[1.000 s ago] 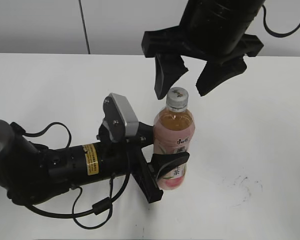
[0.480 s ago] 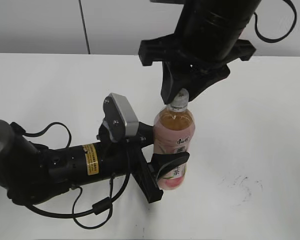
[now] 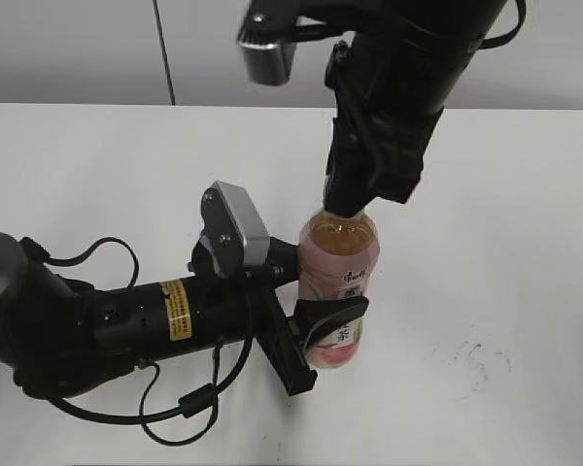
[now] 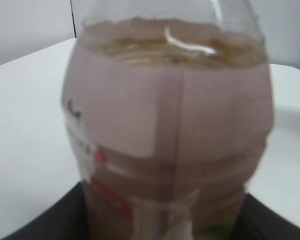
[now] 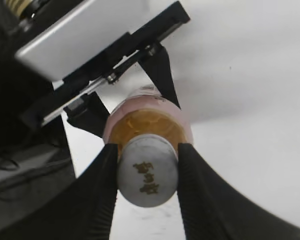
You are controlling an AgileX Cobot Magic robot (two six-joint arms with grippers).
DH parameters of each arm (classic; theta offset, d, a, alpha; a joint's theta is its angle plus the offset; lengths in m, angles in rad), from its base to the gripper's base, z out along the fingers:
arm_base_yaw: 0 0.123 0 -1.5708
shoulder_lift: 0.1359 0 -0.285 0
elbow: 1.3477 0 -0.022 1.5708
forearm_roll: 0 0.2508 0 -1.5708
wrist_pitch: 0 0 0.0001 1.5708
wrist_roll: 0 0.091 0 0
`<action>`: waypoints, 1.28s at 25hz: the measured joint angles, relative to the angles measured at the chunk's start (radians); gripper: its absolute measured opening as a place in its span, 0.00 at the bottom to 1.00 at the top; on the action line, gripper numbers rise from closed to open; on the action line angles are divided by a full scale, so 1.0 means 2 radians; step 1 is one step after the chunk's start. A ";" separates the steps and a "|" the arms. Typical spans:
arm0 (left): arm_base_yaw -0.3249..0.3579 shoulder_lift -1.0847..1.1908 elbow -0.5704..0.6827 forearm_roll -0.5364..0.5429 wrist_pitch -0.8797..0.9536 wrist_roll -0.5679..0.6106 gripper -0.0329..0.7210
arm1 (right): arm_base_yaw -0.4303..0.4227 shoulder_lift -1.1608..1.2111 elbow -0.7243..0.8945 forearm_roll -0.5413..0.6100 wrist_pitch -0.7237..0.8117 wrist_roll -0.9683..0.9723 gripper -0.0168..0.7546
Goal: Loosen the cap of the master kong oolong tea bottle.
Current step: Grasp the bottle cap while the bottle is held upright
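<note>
The master kong oolong tea bottle [image 3: 339,267] stands upright on the white table, amber tea above a pink label. My left gripper [image 3: 316,335] is shut on its lower body; the left wrist view shows the bottle [image 4: 165,125] filling the frame between black fingers. My right gripper [image 3: 348,202] comes from above and is shut on the cap, which is hidden in the exterior view. In the right wrist view the white cap [image 5: 147,171] with its dark logo sits tight between the two black fingers [image 5: 146,172], with the bottle [image 5: 145,122] below.
The white table [image 3: 486,243] extends all round, with faint dark scuff marks [image 3: 471,359] at the front right. The left arm body and cables [image 3: 107,330] lie across the front left. A grey wall runs behind.
My right gripper came down from above the bottle, turned about its axis and closed on the cap, which now is covered. The left gripper and bottle stayed put.
</note>
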 joint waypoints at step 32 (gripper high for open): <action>0.000 0.000 0.000 -0.002 0.000 0.000 0.54 | 0.000 0.000 -0.068 -0.021 0.001 0.410 0.77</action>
